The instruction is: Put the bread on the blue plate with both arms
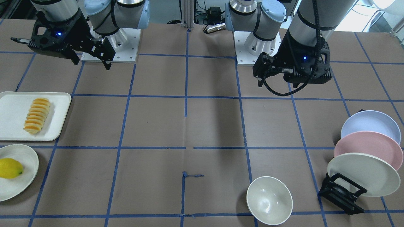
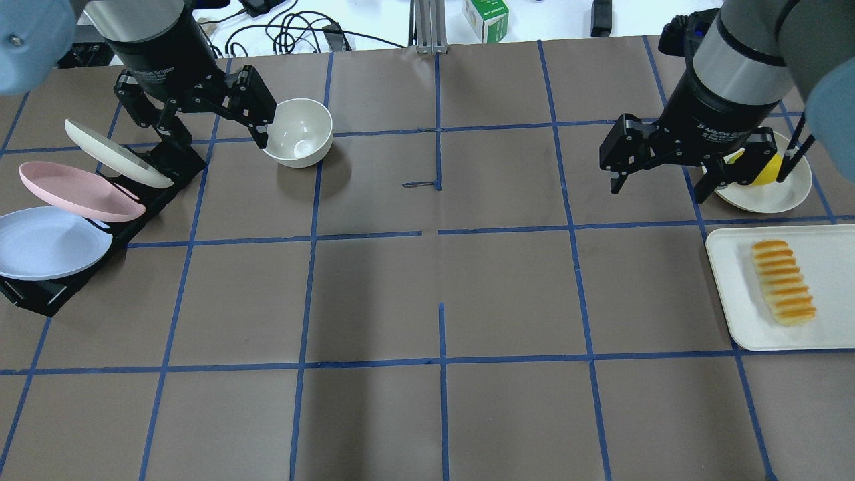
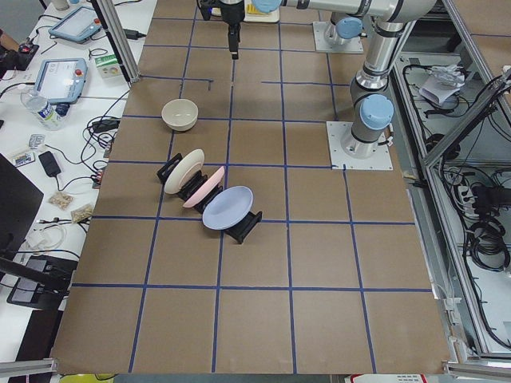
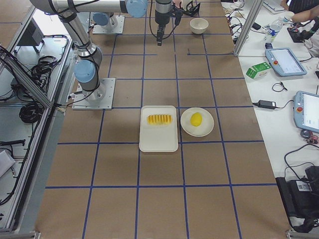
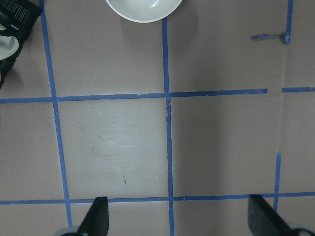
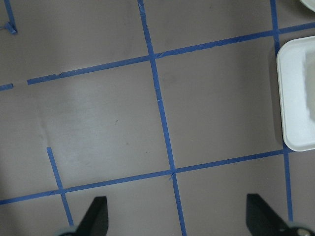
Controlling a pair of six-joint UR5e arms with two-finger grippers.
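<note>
Both hands are held wide open and empty above the counter (image 2: 441,287): left hand (image 2: 220,143) is seen over the area between the white bowl (image 2: 297,130) and the plate rack (image 2: 40,297), right hand (image 2: 658,190) is seen beside the lemon's dish (image 1: 19,186). Nothing is gripped between either pair of fingers; only bare counter and blue tape lines are shown between them in the wrist views. Bread (image 2: 783,282) is laid flat on the white rectangular tray (image 2: 725,280) at the robot's right end, untouched. Blue plate (image 2: 47,242) is propped tilted in the black rack at the robot's left end, in the slot nearest the robot, with the pink plate (image 2: 73,190) next and the cream plate (image 2: 113,152) behind it. Lemon (image 1: 10,168) is set on its round dish just beside the tray.
</note>
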